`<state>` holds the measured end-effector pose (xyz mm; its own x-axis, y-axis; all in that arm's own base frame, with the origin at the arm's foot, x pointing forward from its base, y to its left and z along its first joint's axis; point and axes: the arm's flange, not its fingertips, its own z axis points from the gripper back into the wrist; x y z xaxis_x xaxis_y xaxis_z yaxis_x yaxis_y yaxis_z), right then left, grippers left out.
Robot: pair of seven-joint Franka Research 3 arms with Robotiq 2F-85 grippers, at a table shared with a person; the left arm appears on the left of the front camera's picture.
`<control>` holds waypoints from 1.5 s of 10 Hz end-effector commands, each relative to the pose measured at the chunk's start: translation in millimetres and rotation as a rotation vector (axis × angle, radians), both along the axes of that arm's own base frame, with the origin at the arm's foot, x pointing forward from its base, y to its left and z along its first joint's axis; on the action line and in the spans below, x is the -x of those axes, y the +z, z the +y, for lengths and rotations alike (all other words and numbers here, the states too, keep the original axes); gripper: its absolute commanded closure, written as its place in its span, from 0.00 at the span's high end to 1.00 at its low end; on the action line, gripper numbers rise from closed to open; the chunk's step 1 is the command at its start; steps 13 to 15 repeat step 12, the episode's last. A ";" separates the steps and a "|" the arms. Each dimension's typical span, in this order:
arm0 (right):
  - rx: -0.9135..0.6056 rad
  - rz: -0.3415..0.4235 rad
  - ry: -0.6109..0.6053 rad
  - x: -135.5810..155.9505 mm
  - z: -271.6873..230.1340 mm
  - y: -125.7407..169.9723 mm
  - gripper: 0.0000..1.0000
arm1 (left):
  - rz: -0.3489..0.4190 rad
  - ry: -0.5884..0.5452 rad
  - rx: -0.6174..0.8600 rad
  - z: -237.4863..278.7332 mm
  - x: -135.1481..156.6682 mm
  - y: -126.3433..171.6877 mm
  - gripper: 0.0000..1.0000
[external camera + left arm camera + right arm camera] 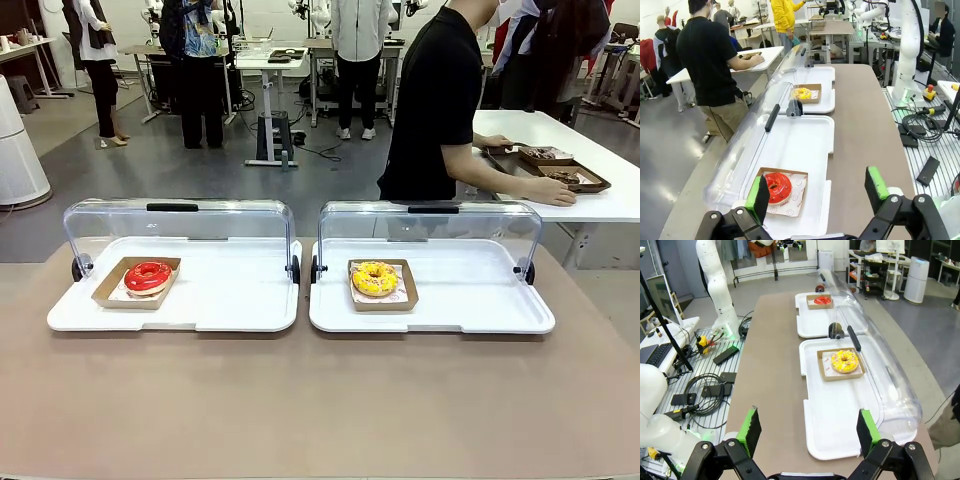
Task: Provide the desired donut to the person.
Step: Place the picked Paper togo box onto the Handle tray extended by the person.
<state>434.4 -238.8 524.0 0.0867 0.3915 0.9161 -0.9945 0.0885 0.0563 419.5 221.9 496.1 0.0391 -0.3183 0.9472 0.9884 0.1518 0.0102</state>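
A brown counter (320, 400) carries two white trays (230, 300), each with a raised clear domed lid (180, 222). The person (432, 100) in black stands beyond it, turned away, hands on a side table. Left pincer (817, 192) and right pincer (809, 427) hover spread wide, holding nothing. A glossy red donut (148, 276) sits in a cardboard tray on the left; a yellow sprinkled donut (375, 278) on the right.

From my front camera, the person (435, 100) is cut off above the shoulders by the top edge. Their near hand (553, 192) partly covers brown trays (560, 170) on the white side table (600, 150); contents too small to tell.
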 end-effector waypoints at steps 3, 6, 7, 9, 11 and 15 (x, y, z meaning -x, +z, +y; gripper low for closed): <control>-0.001 0.000 0.001 -0.3 0.6 0.1 1.00 | -0.003 0.007 -0.006 -1.0 2.9 2.2 1.00; -0.001 0.000 0.001 -0.3 0.6 0.1 1.00 | -0.003 0.007 -0.006 -1.0 2.9 2.2 1.00; -0.001 0.000 0.001 -0.3 0.6 0.1 1.00 | -0.003 0.007 -0.006 -1.0 2.9 2.2 1.00; -0.001 0.000 0.001 -0.3 0.6 0.1 1.00 | -0.003 0.007 -0.006 -1.0 2.9 2.2 1.00; -0.001 0.000 0.001 -0.3 0.6 0.1 1.00 | -0.003 0.007 -0.006 -1.0 2.9 2.2 1.00; -0.001 0.000 0.001 -0.3 0.6 0.1 1.00 | -0.003 0.007 -0.006 -1.0 2.9 2.2 1.00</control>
